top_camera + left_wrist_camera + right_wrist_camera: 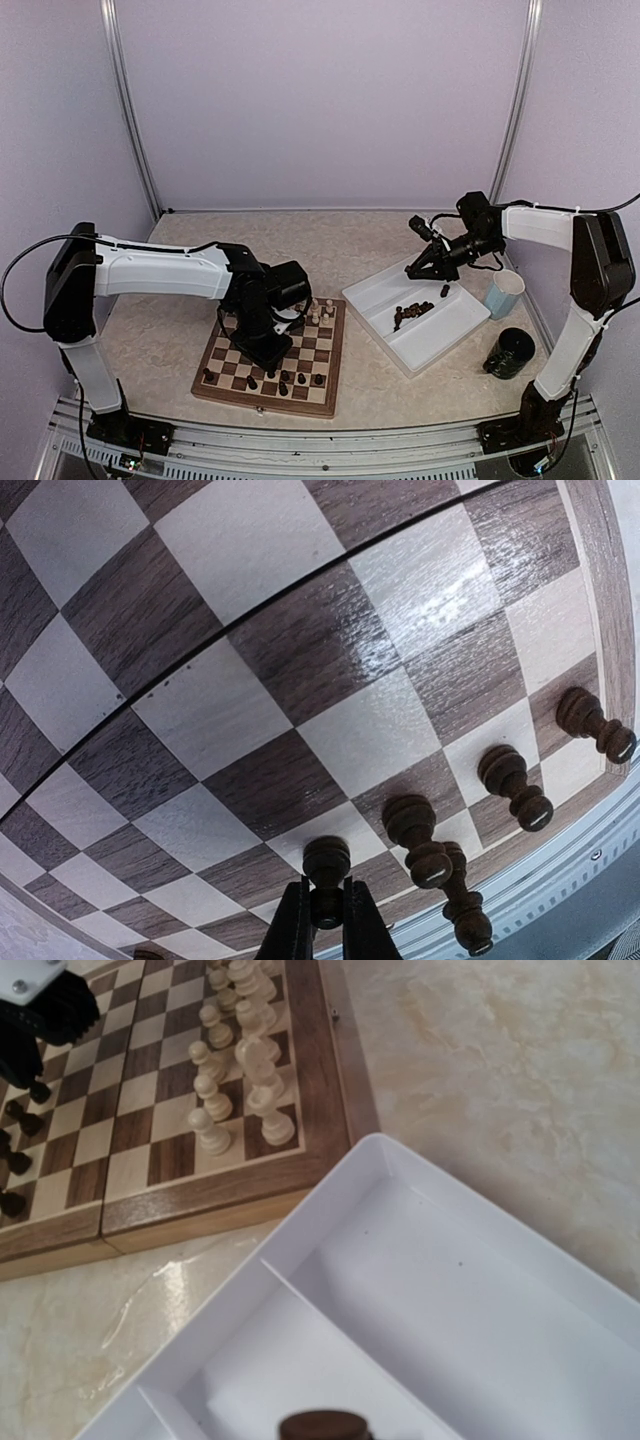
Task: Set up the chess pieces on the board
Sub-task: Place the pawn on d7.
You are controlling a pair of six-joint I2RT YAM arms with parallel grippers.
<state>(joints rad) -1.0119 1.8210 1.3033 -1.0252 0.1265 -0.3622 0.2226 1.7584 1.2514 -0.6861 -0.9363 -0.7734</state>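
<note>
The desk (330, 240) under me is a pale beige sheet with a marbled pattern, glossy enough to catch a streak of light just beside the tray in my right wrist view. Lilac walls (320, 100) close it in on three sides. Slim metal posts (131, 110) stand at the back corners, and a metal rail (330, 440) runs along the near edge where my bases are bolted.

The board (262, 402) lies left of centre, near the front. It has a wooden rim around light and dark squares and a fold seam across its middle, and its varnish throws back a patch of glare. My left gripper (326, 908) points down over the near rows, jaws pinched narrow on the head of a dark piece (327, 862). The piece is upright over a pale square — on it or just above it, I cannot tell. Other dark pieces (515, 785) stand along the near edge, and the cream pieces (240, 1070) crowd the far right corner.

The white tray (380, 290), split into compartments, sits at an angle just right of the board, with a heap of dark pieces (412, 313) inside. My right gripper (413, 270) hangs above its far end with the jaws closed. A dark brown round shape (322, 1426) shows at the bottom edge of that wrist's view — whether it is in the grip, I cannot tell. A pale blue cup (504, 294) and a dark container (510, 352) stand right of the tray.
</note>
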